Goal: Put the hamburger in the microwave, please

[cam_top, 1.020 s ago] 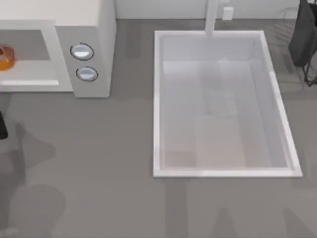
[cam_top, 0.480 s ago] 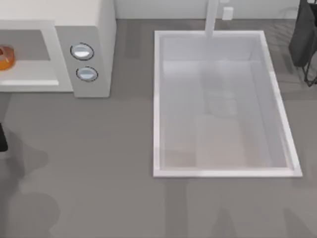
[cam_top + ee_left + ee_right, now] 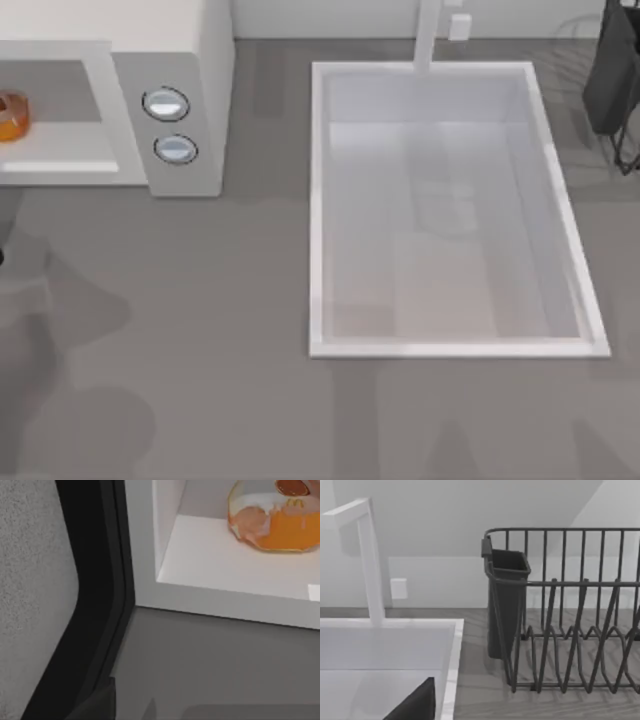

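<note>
Hamburger [image 3: 11, 116] resting inside microwave [image 3: 170, 60] cavity, left gripper off it, its open-or-closed state unclear.

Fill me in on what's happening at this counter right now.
The hamburger sits inside the microwave, on the floor of its open cavity at the table's left side; the left wrist view shows it there, with the dark door swung open beside the opening. Nothing is gripping it. To the right lies the white sink with its faucet, and a dark dish rack stands beyond that. The placing looks done.
</note>
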Robot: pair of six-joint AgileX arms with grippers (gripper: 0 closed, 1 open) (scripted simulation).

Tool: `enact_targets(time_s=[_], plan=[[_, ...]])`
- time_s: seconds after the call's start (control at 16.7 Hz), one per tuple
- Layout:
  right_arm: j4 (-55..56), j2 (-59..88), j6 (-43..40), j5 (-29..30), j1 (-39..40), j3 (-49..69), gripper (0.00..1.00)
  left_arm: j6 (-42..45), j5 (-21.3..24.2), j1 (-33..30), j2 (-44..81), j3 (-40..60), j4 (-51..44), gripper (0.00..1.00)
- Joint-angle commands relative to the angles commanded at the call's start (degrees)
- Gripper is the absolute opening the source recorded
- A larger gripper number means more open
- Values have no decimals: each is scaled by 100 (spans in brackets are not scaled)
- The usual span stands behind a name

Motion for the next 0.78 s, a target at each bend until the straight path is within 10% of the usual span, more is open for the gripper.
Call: enact_targets(time_s=[0.78], plan=[[0,0,0,0,0,0,100,-11,-36,3,-1896,397,-2804,100]])
